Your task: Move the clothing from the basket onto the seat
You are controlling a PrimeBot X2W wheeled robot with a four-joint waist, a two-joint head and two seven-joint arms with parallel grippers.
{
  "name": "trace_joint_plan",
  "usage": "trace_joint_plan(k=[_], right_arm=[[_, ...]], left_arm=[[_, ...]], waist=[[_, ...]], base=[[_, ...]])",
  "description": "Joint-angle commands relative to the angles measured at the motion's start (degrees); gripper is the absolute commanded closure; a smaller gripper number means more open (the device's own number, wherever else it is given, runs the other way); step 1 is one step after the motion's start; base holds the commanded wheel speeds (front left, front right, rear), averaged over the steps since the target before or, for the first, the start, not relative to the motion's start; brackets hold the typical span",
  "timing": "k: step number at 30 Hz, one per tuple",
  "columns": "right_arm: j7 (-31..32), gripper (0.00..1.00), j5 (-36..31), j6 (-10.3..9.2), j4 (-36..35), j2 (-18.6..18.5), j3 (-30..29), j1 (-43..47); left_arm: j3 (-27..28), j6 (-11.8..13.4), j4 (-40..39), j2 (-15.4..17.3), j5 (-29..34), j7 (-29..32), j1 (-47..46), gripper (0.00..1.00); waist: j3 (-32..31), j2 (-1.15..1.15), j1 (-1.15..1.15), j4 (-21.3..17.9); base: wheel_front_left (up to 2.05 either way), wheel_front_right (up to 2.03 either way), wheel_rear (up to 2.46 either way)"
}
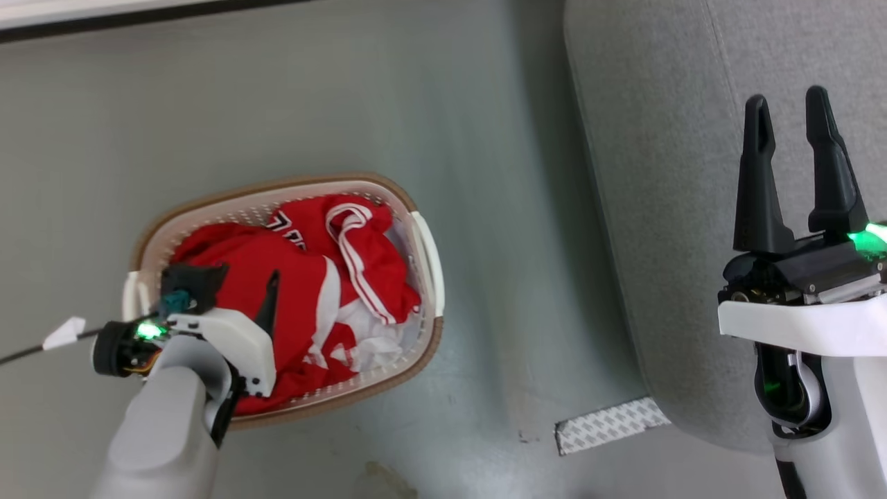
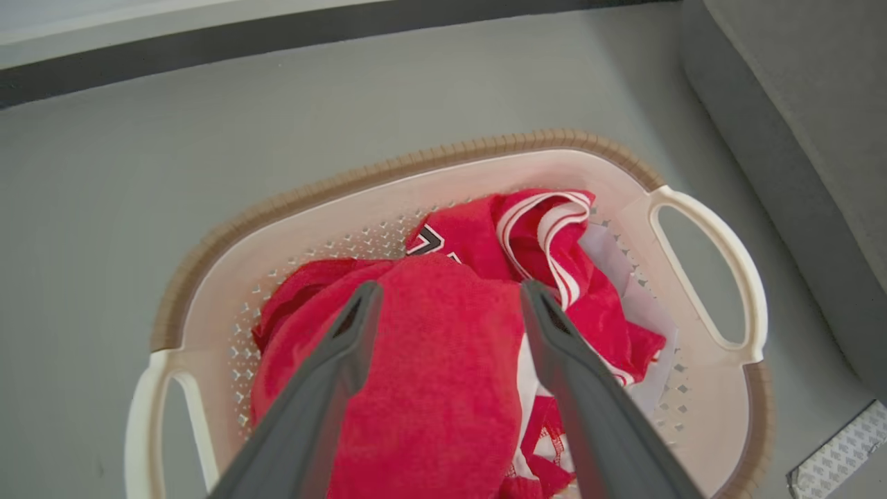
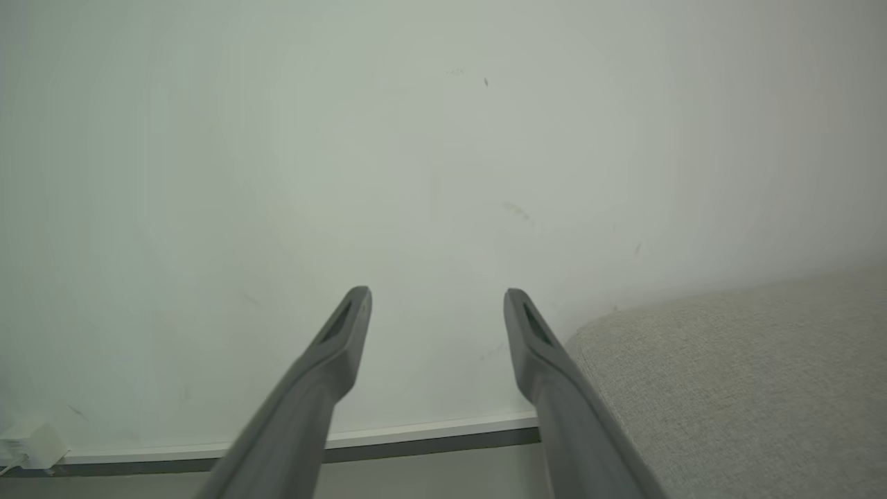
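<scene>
The left tool [image 2: 450,287] points steeply down from a bent wrist, fingers spread wide and empty. The right tool [image 1: 788,97] is held level, fingers apart, gripping nothing.

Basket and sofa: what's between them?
In the head view, bare grey floor separates the basket and the seat; a white patterned strip lies by the seat's corner.

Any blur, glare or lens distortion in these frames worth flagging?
Head view: soft, even light; the seat throws a broad shadow on the floor; green LED bloom beside the right gripper.
Left wrist view: the left gripper looks soft up close, the basket rim is bowed by the wide lens, and the clothing is in focus.
Right wrist view: the wall is pale and low-contrast.
</scene>
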Motion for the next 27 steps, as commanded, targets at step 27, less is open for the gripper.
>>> trace_joint_plan(k=[27], right_arm=[[0.05, 0.0, 6.8, -0.12, -5.49, 2.03, 1.79, -2.78]], left_arm=[[-25.51, -0.05, 15.7, 12.5, -15.98, 20.28, -16.43, 0.0]], waist=[[15.34, 0.0, -0.01, -12.0]], base=[[0.0, 0.0, 0.0]])
